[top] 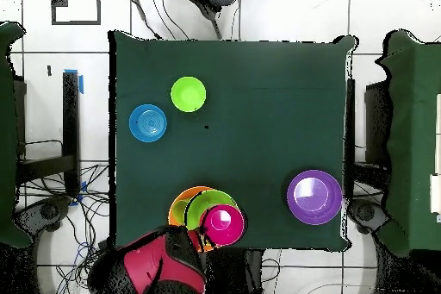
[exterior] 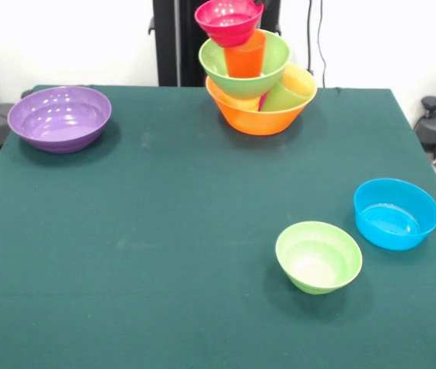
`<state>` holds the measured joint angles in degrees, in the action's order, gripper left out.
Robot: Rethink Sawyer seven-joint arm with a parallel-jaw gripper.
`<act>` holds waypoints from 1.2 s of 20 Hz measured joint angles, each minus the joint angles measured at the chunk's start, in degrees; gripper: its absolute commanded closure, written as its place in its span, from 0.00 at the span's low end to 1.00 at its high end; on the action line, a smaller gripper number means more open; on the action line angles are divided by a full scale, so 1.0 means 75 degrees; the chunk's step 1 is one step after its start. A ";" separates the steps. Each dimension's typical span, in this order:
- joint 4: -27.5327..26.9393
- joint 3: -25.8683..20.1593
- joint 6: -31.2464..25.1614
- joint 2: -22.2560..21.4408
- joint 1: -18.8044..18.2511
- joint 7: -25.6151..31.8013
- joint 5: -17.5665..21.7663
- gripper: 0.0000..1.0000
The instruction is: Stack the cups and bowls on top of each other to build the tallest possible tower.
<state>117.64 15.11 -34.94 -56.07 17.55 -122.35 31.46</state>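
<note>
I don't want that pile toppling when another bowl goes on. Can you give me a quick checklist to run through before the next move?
1. Tower standing: ok, with the pink-red bowl over it.
2. Top bowl level: not ok, it tilts by my pincer over the orange-red cup.
3. Large green bowl seated flat in the large orange bowl: not ok, it leans on the cups beneath.
4. Next pieces reachable: ok, the small green bowl, blue bowl and purple bowl sit upright and apart from each other.
5. Pincer state: cannot tell; no view shows the gap between the fingers.
</note>
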 measured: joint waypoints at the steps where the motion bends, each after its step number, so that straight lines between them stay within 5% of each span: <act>1: 0.0000 0.0029 0.0002 0.0000 0.0058 -0.0027 -0.0043 1.00; 24: -0.0003 0.0370 0.0581 0.0488 0.0352 -0.0246 -0.0249 1.00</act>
<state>117.62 17.89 -30.58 -52.40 20.19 -124.20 29.59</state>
